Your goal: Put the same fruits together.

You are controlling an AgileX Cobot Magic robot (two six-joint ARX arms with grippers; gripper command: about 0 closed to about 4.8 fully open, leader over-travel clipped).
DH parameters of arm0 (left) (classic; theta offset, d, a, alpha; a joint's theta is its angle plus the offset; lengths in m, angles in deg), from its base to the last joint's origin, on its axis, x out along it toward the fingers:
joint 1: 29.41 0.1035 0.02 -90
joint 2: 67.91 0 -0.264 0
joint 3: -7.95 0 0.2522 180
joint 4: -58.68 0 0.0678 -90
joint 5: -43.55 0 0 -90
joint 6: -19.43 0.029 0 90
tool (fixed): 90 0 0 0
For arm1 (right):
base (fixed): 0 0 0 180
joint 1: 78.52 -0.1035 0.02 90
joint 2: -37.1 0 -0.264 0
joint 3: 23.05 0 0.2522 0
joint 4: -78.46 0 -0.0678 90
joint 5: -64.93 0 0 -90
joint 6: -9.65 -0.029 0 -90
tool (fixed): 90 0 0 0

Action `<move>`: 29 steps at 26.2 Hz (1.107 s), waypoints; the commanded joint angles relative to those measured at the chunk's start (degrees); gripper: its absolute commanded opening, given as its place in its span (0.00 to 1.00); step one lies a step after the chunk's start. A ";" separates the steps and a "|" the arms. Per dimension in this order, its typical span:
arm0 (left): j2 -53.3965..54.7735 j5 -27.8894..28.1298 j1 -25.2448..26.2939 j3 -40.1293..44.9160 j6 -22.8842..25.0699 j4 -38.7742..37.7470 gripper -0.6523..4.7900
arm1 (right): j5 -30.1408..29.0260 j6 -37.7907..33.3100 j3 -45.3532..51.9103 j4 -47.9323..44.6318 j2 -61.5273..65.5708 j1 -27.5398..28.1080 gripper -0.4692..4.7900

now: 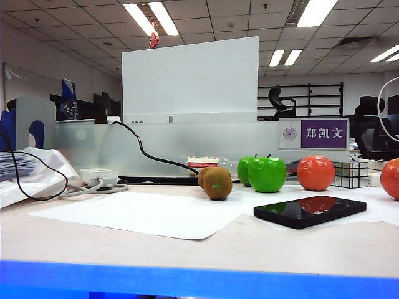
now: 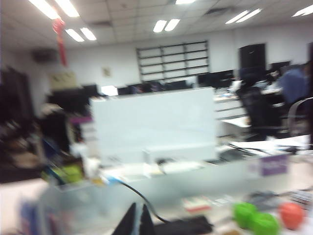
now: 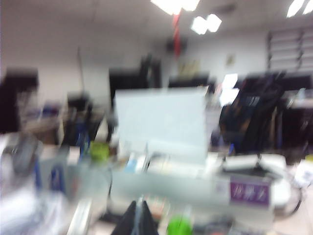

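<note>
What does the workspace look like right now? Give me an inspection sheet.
Surface: pale table with a white paper sheet.
Job's things: two kiwis touching; two green apples touching; one orange-red fruit beside the cube, the other orange-red fruit apart at the right edge.
Clutter: black phone, mirror cube, power strip.
Grippers: left gripper and right gripper both shut, raised, holding nothing; neither shows in the exterior view.
Cables: black cable runs behind the kiwis.
Surroundings: white divider panel, purple name plate.
</note>
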 commanded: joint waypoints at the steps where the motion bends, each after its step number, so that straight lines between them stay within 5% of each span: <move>1: -3.67 -0.35 -0.02 6.88 -6.34 4.50 0.11 | 3.34 -0.66 1.95 -1.01 -1.29 0.04 0.08; 11: -12.26 -6.12 -0.02 32.70 -24.30 18.51 0.11 | -3.80 -7.21 19.78 -10.73 -1.36 -0.11 0.08; 20: -12.26 -11.74 -0.02 40.76 -23.63 22.67 0.11 | -6.16 -8.96 41.05 -31.21 -1.40 -0.13 0.08; 29: -12.26 -11.65 -0.02 46.82 -22.05 24.87 0.11 | -6.95 -8.13 51.06 -37.48 -1.44 -0.09 0.08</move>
